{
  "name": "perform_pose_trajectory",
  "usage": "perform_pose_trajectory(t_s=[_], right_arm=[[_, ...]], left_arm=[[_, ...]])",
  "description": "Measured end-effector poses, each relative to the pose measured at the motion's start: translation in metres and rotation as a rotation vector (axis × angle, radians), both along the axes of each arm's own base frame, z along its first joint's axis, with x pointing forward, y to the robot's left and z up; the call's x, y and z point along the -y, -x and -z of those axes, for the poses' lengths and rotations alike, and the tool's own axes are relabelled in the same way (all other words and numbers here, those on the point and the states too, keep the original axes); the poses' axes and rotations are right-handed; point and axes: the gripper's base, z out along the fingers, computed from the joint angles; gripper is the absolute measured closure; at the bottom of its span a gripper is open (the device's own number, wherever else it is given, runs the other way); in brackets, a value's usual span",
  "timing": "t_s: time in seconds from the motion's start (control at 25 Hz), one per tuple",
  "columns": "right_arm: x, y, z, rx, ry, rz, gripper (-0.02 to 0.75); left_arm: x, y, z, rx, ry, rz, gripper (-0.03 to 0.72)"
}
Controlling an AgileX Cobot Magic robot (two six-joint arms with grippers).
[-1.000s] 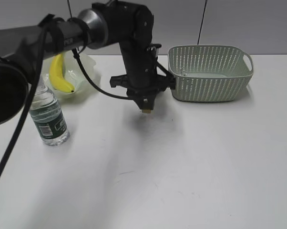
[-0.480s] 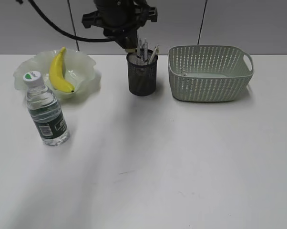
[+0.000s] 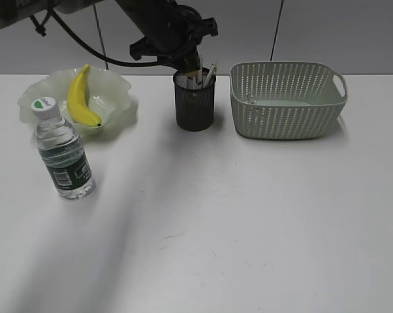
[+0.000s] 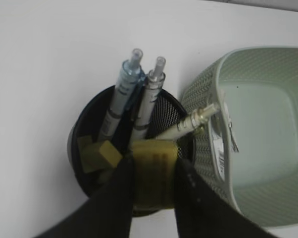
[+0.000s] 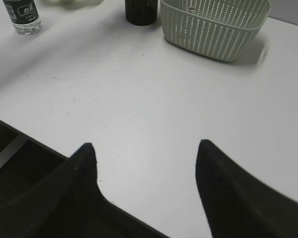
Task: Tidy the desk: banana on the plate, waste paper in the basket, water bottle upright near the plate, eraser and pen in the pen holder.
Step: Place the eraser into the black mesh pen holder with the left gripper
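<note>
My left gripper [image 4: 154, 166] is shut on a dull yellow eraser [image 4: 154, 179] and hangs right over the mouth of the black mesh pen holder [image 3: 194, 107]. Three pens [image 4: 149, 99] stand in the holder, and a small yellow block [image 4: 103, 153] lies inside it. On the ruffled green plate [image 3: 115, 88] at the back left rests the banana [image 3: 79, 98]. In front of that plate the water bottle [image 3: 62, 156] stands upright. The green basket [image 3: 288, 101] sits right of the holder. The waste paper is out of view. My right gripper [image 5: 146, 145] is open above the desk's [image 3: 249, 228] near edge.
The basket's [image 4: 248, 124] rim nearly touches the pen holder [image 4: 84, 148] on its right side. In the right wrist view the bottle [image 5: 21, 15] and the basket [image 5: 213, 25] lie far off, with the desk's front edge just under the fingers.
The left arm lifted the eraser from low over the desk in front of the pen holder, swung back and up, and now sits just above the holder's mouth.
</note>
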Motion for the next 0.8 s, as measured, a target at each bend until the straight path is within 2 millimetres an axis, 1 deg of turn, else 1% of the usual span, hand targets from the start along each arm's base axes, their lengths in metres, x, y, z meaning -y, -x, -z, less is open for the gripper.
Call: perform_pose_trajectory(t_s=[0.2,0.36,0.44,0.56,0.6,0.72,0.8], right_arm=[[0.0,0.0,0.0,0.0,0.0,0.0,0.238],[0.0,0.0,0.0,0.0,0.0,0.0,0.238],[0.0,0.0,0.0,0.0,0.0,0.0,0.238],[0.0,0.0,0.0,0.0,0.0,0.0,0.238],[0.0,0.0,0.0,0.0,0.0,0.0,0.238],[0.0,0.0,0.0,0.0,0.0,0.0,0.238],[0.0,0.0,0.0,0.0,0.0,0.0,0.238]], left_arm=[[0.001,-0.006,0.017,0.01,-0.026,-0.003,0.505],[0.002,-0.009,0.022,0.045,-0.055,0.001,0.501],[0.002,-0.009,0.022,0.049,-0.055,0.002,0.449],[0.002,-0.01,0.022,0.051,-0.054,0.002,0.344],[0.002,-0.01,0.022,0.051,-0.054,0.002,0.324],[0.002,-0.009,0.018,0.056,-0.051,0.002,0.294],[0.0,-0.006,0.009,0.056,-0.052,0.003,0.29]])
